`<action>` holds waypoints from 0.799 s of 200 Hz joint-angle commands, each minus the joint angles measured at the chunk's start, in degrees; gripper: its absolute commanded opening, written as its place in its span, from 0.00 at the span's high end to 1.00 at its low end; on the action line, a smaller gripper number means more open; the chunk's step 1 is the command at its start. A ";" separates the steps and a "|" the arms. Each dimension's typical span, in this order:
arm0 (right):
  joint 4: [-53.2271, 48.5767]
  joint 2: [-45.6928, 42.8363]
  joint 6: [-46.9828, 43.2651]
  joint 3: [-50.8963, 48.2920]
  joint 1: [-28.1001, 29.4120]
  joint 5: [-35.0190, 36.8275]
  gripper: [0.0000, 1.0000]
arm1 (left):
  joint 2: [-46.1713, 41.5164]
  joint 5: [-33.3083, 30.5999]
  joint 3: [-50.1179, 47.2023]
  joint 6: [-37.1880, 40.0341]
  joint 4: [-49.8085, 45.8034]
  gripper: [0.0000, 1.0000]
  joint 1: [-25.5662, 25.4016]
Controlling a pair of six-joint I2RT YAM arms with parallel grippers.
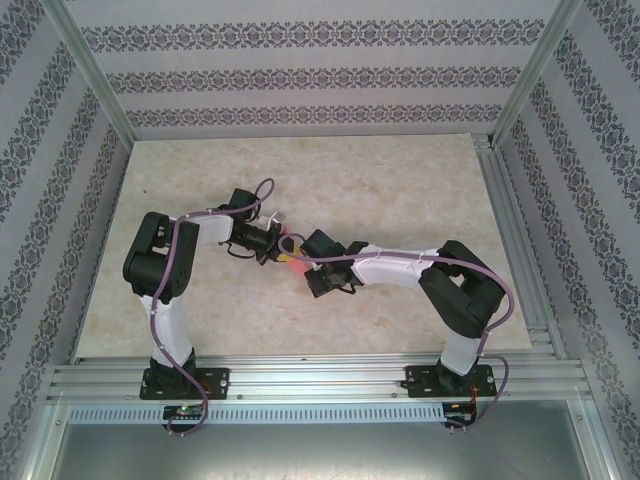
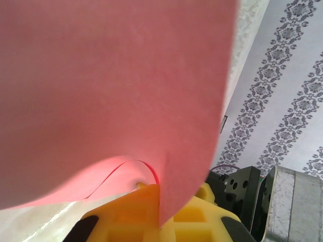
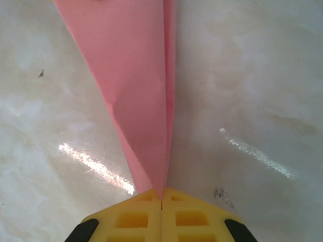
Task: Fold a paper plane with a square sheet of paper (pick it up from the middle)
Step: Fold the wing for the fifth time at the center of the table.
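So the slim pink-red paper dart (image 3: 141, 91) looks mostly folded, left gripper (image 2: 159, 201) and right gripper (image 3: 161, 194) both pinching it, maybe wings left.

I'm watching both arms bending inward over the marbled tabletop (image 1: 400, 180), the left hand (image 1: 278, 244) and right hand (image 1: 308, 266) meeting near its middle, tips nearly touching, with a small strip of pink paper (image 1: 294, 262) showing between them.

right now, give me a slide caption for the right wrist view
Right tool shut on the narrow tip of a folded pink-red paper plane against the glossy marbled table.
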 commanded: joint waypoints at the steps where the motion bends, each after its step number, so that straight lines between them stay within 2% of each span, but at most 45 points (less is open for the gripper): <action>1: -2.31 -0.62 -1.54 0.02 0.17 3.52 0.93 | 0.19 -0.20 1.38 3.37 -3.24 0.98 0.57; 23: -1.62 -1.14 -1.74 -0.47 -0.01 2.59 0.85 | 0.97 -0.56 1.79 3.62 -3.59 0.97 0.54; 59: 0.60 -1.83 -0.56 -0.59 -0.29 -2.17 0.82 | 1.26 -1.72 0.75 4.51 -4.12 0.97 0.45; 92: 9.53 -8.63 4.16 -5.89 -2.93 -13.98 0.70 | 1.85 -3.27 -0.52 5.08 -3.46 0.97 0.53; 103: 14.22 -10.14 6.73 -8.20 -4.45 -20.23 0.69 | 2.21 -3.49 -0.09 5.54 -4.13 0.97 0.50; 116: 19.37 -11.46 9.50 -10.97 -5.47 -24.15 0.68 | 1.95 -3.59 0.25 5.91 -4.44 0.97 0.59; 135: 22.95 -12.15 12.53 -13.44 -6.85 -25.20 0.68 | 1.13 -5.02 1.09 7.28 -6.40 0.97 1.00; 147: 25.63 -11.72 15.95 -14.52 -7.94 -25.32 0.75 | 1.18 -4.51 1.26 7.55 -6.57 0.97 1.17; 160: 31.97 -10.60 19.38 -15.99 -8.70 -28.52 0.80 | 1.22 -6.18 2.08 9.34 -9.18 0.97 1.37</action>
